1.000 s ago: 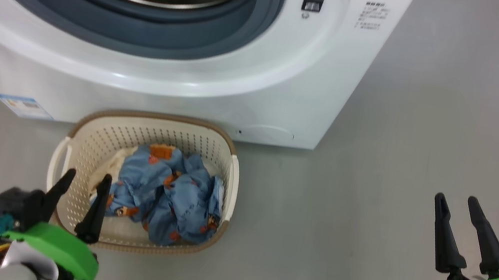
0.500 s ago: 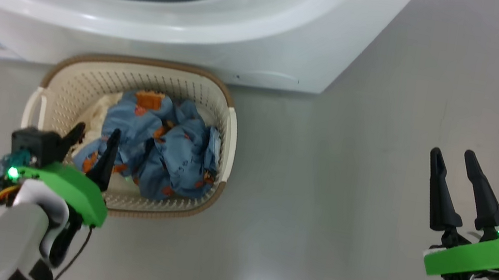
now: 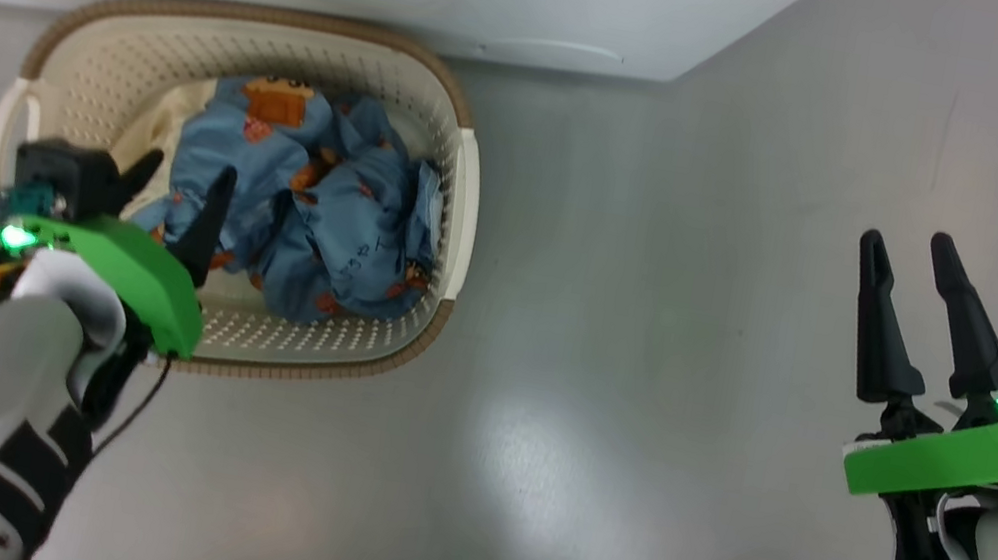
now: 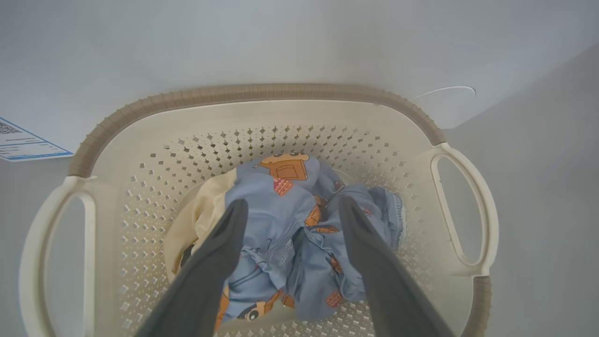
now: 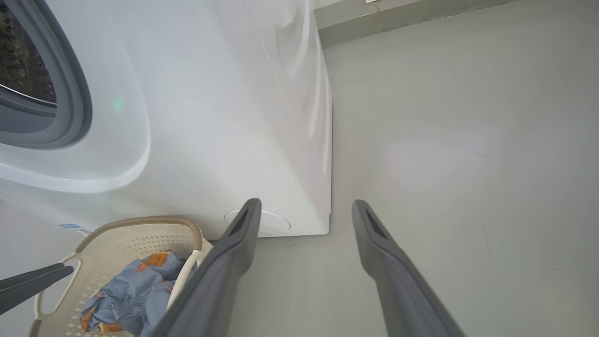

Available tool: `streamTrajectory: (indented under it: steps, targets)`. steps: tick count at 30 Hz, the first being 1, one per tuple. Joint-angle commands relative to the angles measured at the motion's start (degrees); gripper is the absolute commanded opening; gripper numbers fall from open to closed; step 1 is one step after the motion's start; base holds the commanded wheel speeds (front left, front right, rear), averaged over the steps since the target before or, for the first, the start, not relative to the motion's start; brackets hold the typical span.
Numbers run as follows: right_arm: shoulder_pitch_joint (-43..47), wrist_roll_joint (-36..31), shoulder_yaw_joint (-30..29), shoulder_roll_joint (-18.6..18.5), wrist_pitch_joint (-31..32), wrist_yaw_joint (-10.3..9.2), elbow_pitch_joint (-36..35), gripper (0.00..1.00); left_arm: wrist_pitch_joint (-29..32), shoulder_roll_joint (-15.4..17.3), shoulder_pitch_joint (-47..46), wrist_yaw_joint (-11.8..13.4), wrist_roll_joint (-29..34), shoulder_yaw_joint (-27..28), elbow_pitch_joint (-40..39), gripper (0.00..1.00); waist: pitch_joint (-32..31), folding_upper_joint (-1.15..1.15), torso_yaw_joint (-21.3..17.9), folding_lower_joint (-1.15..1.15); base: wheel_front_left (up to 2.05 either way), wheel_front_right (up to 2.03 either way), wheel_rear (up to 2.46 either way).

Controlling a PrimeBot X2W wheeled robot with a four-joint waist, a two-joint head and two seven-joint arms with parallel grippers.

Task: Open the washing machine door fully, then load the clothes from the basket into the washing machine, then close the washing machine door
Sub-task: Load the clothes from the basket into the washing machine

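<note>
The cream basket (image 3: 461, 203) with its brown rim stands on the floor against the white washing machine (image 3: 553, 15). Light-blue clothes (image 3: 338, 213) with orange figures lie bunched inside, with cream cloth at their left. My left gripper (image 3: 186, 167) hangs open above the basket's left half. In the left wrist view its fingers straddle the clothes (image 4: 290, 187) from above, inside the basket (image 4: 252, 91). My right gripper (image 3: 907, 242) is open and empty over bare floor, far right of the basket. The right wrist view shows the right gripper (image 5: 304, 203), the washing machine (image 5: 224, 117) and the basket (image 5: 140, 222). The door is out of view.
The machine's grey gasket and steel drum (image 5: 47, 93) are open at the left of the right wrist view. A blue label sticker (image 4: 23, 142) sits low on the machine's front. Grey floor (image 3: 650, 346) stretches between the basket and my right arm.
The head camera has tilted down, so the machine's opening and the door have left the picture. My left gripper has come further in over the basket. The right gripper is still open.
</note>
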Motion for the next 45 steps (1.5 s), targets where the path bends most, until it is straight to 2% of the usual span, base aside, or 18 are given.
streamTrajectory:
  steps: [1,16,37,38,39,40,41,45]
  targets:
    - [0.5,-0.8,1.4,-0.1,-0.7,0.09,-1.2,1.00,-0.4,2.5,-0.9,-0.1,-0.6,0.7,0.3,1.00,2.2,0.00,-0.1,0.00,0.00,0.00,0.00]
    - [-2.3,-0.8,3.4,0.3,-0.7,0.09,-2.1,1.00,1.8,4.3,-9.5,-0.1,-6.6,-9.5,10.2,1.00,7.8,0.00,-1.7,0.00,0.00,0.00,0.00]
    - [-3.7,-0.6,4.8,1.2,-0.7,0.09,-3.2,1.00,6.4,7.4,-13.9,-0.1,-13.5,-18.4,12.6,1.00,11.1,0.00,-4.2,0.00,0.00,0.00,0.00]
    - [-3.8,-0.6,4.8,1.2,-0.7,0.09,-3.3,1.00,6.6,7.5,-14.0,-0.1,-13.7,-18.8,12.6,0.79,11.2,0.00,-4.3,0.00,0.00,0.00,0.00]
    - [-3.8,-0.6,4.9,1.3,-0.7,0.09,-3.3,1.00,6.7,7.6,-14.1,-0.1,-14.0,-19.1,12.7,0.43,11.2,0.00,-4.4,0.00,0.00,0.00,0.00]
    - [-3.9,-0.7,4.9,1.3,-0.7,0.09,-3.3,1.00,6.9,7.7,-14.2,-0.1,-14.3,-19.4,12.7,0.29,11.3,0.00,-4.5,0.00,0.00,0.00,0.00]
    - [-3.9,-0.7,4.9,1.3,-0.7,0.09,-3.4,1.00,7.0,7.8,-14.2,-0.1,-14.7,-19.7,12.7,0.00,11.2,0.00,-4.5,0.00,0.00,0.00,0.00]
    - [-3.8,-0.7,4.7,1.1,-0.7,0.09,-3.3,1.00,6.8,7.7,-14.3,-0.1,-16.1,-20.6,12.7,0.00,10.8,0.00,-4.4,0.00,0.00,0.00,0.00]
